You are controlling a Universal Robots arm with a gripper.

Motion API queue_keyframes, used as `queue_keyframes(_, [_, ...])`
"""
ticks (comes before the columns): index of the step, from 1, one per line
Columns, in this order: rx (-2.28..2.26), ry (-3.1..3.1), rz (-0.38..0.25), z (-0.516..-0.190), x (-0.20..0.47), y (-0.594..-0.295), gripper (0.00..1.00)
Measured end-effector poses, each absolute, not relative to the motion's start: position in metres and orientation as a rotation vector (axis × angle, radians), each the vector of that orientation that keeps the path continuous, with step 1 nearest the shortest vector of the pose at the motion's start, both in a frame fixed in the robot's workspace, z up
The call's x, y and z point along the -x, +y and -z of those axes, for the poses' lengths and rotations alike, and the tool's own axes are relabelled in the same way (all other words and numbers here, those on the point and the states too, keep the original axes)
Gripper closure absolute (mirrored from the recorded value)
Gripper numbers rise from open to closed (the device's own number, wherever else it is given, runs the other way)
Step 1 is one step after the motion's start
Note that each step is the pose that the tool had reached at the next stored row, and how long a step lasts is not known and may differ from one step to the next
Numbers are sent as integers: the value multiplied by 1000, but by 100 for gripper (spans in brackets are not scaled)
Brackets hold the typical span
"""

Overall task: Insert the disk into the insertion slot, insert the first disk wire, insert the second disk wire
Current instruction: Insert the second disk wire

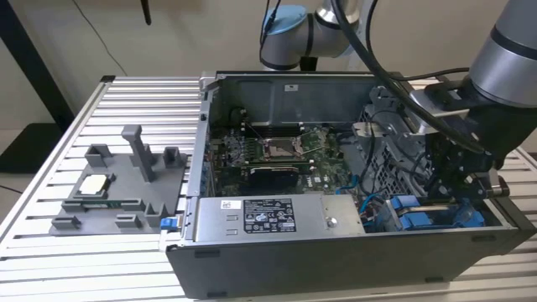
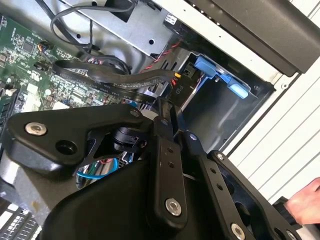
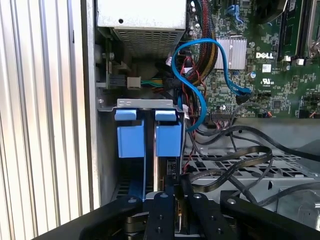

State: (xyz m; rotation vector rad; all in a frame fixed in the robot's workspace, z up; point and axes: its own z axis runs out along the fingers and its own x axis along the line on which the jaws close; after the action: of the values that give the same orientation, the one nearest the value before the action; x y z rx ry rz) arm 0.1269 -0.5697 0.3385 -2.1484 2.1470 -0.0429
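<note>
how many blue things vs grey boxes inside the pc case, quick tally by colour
blue plastic tabs: 2
blue cable: 1
grey power supply box: 1
total: 4

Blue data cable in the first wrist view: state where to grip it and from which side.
Probably grip the blue data cable on the raised arch of its loop, which stands clear of the darker wire bundle. Come in from the case's open side, closing across its thin width. Avoid the end plugged into the motherboard.
</note>
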Motion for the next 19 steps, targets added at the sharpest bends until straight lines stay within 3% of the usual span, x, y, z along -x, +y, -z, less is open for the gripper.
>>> queue_keyframes(19, [2150, 2148, 42, -337, -127, -570, 84])
